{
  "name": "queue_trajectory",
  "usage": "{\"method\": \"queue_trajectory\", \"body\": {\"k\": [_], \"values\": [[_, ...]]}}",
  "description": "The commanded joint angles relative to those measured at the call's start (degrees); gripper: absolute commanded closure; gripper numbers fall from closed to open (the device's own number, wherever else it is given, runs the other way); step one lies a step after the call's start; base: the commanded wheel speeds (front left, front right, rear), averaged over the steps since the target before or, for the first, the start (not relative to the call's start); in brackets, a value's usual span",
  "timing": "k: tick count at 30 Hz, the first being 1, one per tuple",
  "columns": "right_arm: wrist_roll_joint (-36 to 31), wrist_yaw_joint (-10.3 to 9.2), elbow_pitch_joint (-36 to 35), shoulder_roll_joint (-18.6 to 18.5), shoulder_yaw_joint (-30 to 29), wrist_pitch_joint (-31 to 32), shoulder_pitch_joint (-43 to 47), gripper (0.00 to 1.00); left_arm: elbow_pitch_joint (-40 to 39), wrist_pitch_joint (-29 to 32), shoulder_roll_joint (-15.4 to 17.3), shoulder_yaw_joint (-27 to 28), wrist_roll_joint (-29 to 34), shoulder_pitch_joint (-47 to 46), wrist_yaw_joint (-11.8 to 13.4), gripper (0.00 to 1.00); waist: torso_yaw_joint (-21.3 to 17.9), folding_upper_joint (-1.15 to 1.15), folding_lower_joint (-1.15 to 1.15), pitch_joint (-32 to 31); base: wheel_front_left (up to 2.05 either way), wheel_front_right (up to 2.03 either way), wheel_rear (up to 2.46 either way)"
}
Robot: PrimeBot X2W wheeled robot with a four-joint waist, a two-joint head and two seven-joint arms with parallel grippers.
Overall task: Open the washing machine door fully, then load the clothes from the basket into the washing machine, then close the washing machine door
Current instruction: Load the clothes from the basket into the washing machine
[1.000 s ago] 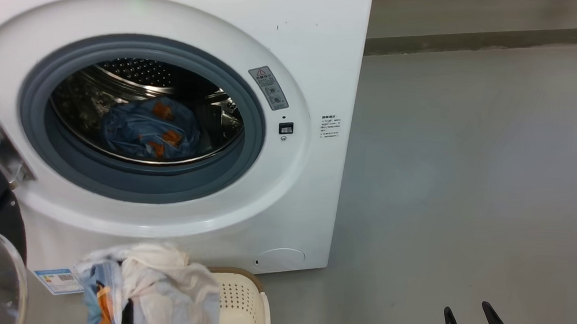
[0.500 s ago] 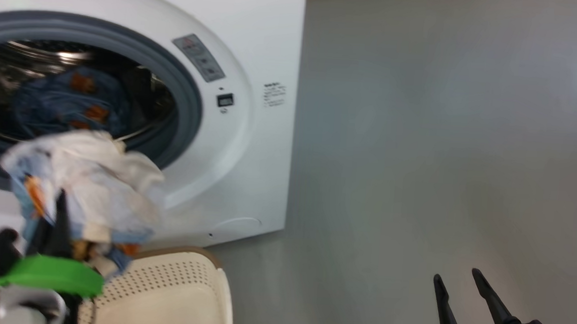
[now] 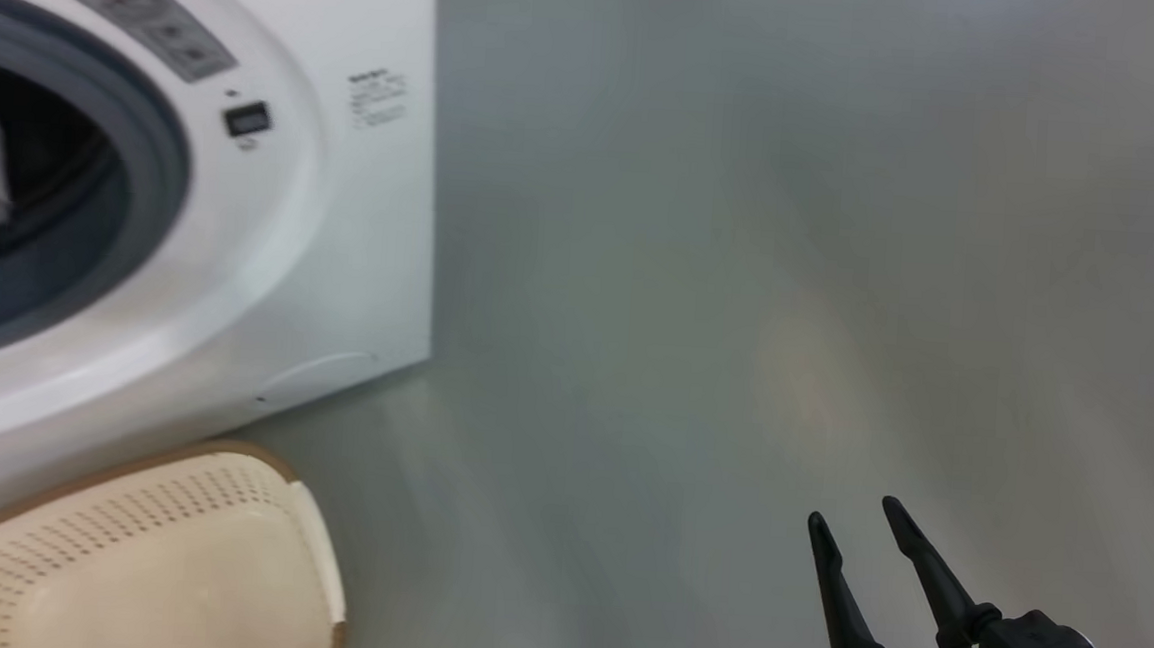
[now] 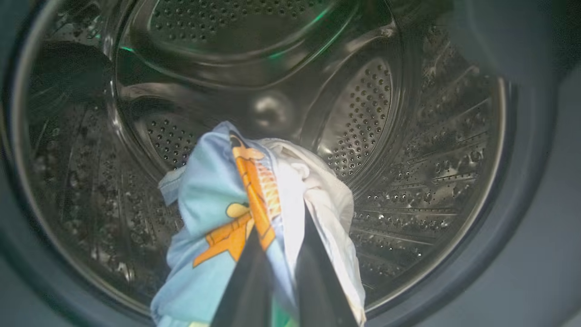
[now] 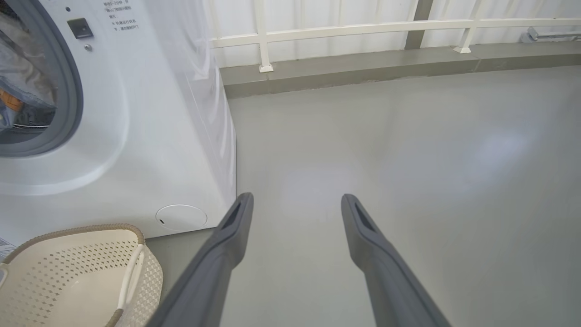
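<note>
The left gripper [image 4: 281, 227] is clamped on the light-blue and cream clothes [image 4: 213, 213] inside the washing machine's [image 3: 362, 231] steel drum [image 4: 408, 136]. The right gripper [image 3: 856, 516] hangs spread and empty at five o'clock in the head view, the basket [image 3: 123, 547] at seven o'clock.

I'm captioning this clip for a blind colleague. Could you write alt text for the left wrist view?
The left claw, shut on a bundle of light-blue cartoon-print and white clothes, holds it in the mouth of the washing machine, with the perforated steel drum behind.
</note>
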Motion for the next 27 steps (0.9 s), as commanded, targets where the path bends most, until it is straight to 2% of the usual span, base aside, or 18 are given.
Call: {"method": "queue_trajectory", "body": {"k": [1,9,19,27], "values": [[1.1,0.09,-1.6,-0.8,1.9,-0.3,-1.3,0.0,-0.6,-0.6,4.0,1.8,1.7,-3.4,-0.2,1.0,-6.9,0.0,0.0,8.2,0.0,0.0,0.0],[2.0,0.09,-2.8,-0.8,4.6,-0.3,-1.2,0.0,2.3,-0.6,7.3,5.4,4.1,-12.7,0.5,1.0,-8.0,0.0,0.0,14.8,0.0,0.0,0.0],[1.6,0.09,-4.4,-0.8,3.6,-0.3,1.4,0.0,1.4,-0.6,6.2,9.7,6.7,-18.5,0.9,1.0,-7.0,0.0,0.0,17.4,0.0,0.0,0.0],[2.3,0.09,-5.3,-0.8,3.3,-0.3,3.4,0.0,-2.5,-0.6,4.7,14.4,8.2,-23.8,-0.5,1.0,-6.5,0.0,0.0,19.0,0.0,0.0,0.0]]}}
